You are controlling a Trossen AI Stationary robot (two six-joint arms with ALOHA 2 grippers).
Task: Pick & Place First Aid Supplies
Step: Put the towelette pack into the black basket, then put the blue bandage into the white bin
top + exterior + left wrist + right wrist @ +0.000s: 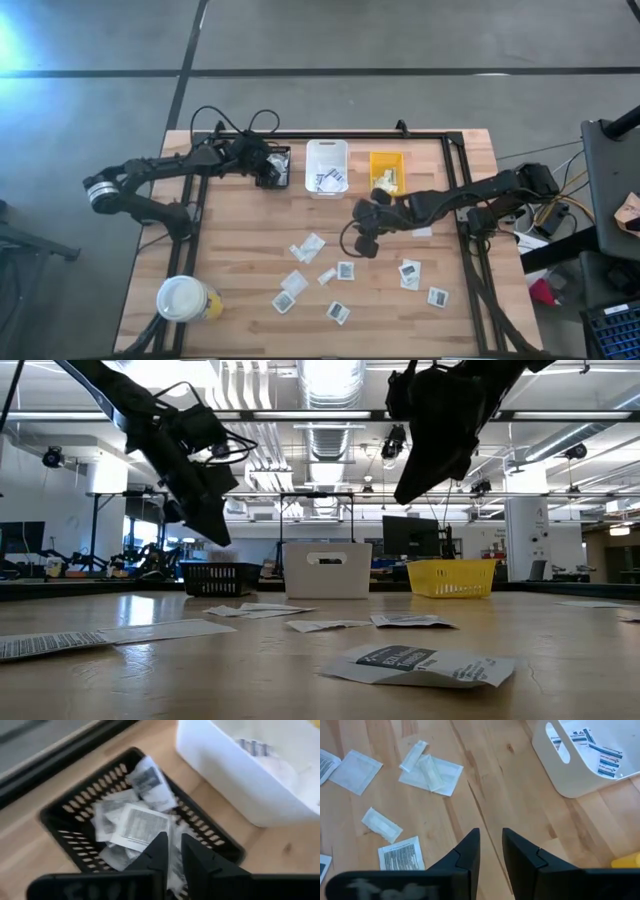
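Grey concrete floor (400, 35), ceiling strip lights (330, 380), exposed ducts (330, 435), distant monitors (410, 535)

Three small bins are lined up along the upper middle of the high view: a black bin (273, 168), a white bin (326, 160) and a yellow bin (387, 170). A white-lidded cup (183, 298) is seen at lower left on the wooden table (250, 260).

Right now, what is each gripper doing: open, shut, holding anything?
Left gripper: slightly open, empty, above the black slotted plastic bin of paper packets.
Right gripper: slightly open, empty, over the wooden table.
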